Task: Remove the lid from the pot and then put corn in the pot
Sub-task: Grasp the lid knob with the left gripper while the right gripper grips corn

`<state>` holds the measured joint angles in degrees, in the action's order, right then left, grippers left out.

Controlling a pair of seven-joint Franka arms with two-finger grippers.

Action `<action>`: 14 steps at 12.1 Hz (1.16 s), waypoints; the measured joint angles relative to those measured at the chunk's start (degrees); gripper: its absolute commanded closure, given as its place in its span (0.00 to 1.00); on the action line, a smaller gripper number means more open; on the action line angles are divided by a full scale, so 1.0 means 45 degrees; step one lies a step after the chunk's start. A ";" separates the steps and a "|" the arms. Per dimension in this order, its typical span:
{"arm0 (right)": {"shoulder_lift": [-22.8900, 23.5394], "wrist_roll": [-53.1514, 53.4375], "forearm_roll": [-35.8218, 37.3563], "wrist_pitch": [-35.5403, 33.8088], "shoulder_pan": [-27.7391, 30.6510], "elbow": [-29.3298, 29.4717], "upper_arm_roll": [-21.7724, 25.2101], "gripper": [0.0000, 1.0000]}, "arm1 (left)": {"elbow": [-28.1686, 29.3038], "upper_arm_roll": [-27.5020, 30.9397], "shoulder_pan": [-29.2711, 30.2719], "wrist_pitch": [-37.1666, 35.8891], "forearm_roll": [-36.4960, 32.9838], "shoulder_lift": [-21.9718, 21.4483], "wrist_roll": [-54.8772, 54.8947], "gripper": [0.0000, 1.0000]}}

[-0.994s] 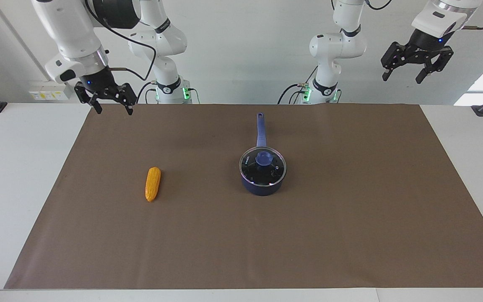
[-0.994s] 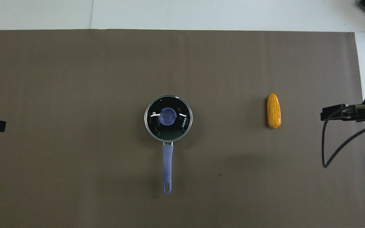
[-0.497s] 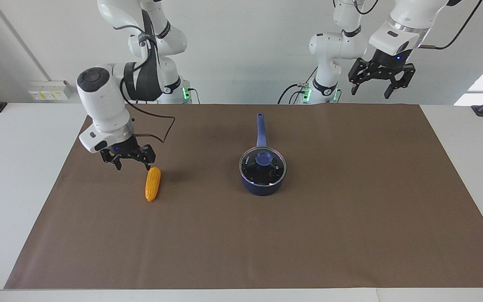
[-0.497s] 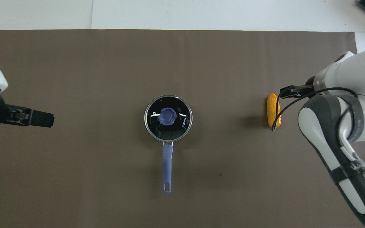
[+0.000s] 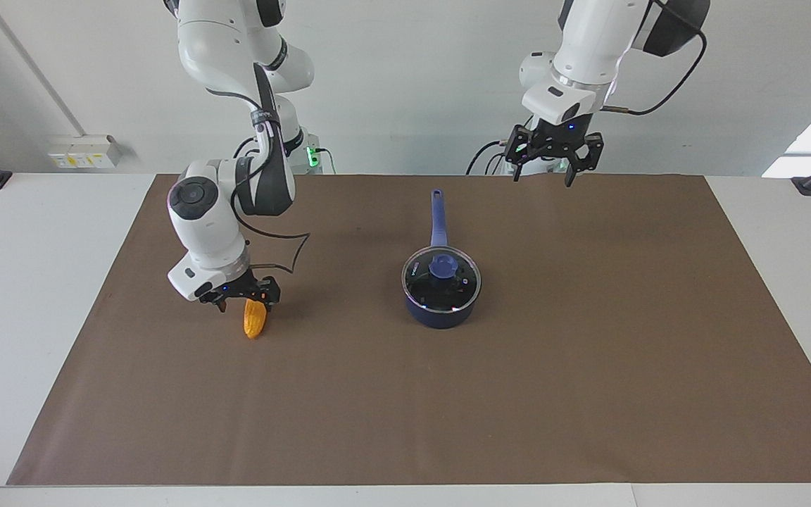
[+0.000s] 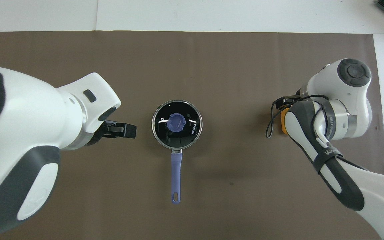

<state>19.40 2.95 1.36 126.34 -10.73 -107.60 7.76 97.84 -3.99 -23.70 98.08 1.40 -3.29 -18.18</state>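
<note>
The dark blue pot (image 5: 441, 312) stands mid-mat, its long handle (image 5: 437, 218) pointing toward the robots. The glass lid (image 5: 459, 284) with a blue knob (image 5: 442, 265) sits on it; the lid also shows in the overhead view (image 6: 186, 134). The orange corn (image 5: 255, 322) lies toward the right arm's end of the table. My right gripper (image 5: 246, 304) is above the corn's end farther from the robots, open. In the overhead view only a sliver of the corn (image 6: 282, 122) shows under the right arm. My left gripper (image 5: 545, 171) is open, up in the air over the mat beside the pot.
A brown mat (image 5: 588, 366) covers most of the white table (image 5: 25, 282). The right arm's cable (image 5: 293, 255) hangs near the corn. In the overhead view the left arm's body (image 6: 28, 133) covers the mat beside the pot.
The right gripper came down from beside the corn to above its farther end. The left gripper swung inward and lower toward the pot. Pot, lid and corn have not moved.
</note>
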 measured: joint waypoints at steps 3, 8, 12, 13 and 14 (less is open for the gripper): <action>0.0151 0.0062 -0.0003 0.0949 0.0017 -0.0620 0.0002 0.00 | 0.0100 -0.0001 -0.1088 0.1071 -0.0001 0.0934 -0.1338 0.00; 0.0149 0.0159 -0.0022 0.0951 -0.0075 -0.0800 -0.0001 0.52 | 0.0146 -0.0004 -0.2383 0.2834 -0.1113 0.2652 -0.3090 0.00; 0.0132 0.0158 -0.0038 0.0951 -0.0258 -0.0904 -0.0003 1.00 | 0.0151 0.0069 -0.2663 0.4326 -0.1293 0.3887 -0.3542 0.00; 0.0119 0.0157 -0.0038 0.0951 -0.0305 -0.0895 -0.0003 1.00 | 0.0158 0.0105 -0.2646 0.4572 -0.1298 0.4083 -0.3542 0.00; 0.0116 0.0157 -0.0038 0.0916 -0.0347 -0.0850 -0.0003 1.00 | 0.0187 0.0133 -0.2628 0.4818 -0.1303 0.4240 -0.3541 0.00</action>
<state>19.93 3.66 1.19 130.46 -12.29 -111.42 7.75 98.68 -3.39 -35.53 119.76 -4.47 15.79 -34.12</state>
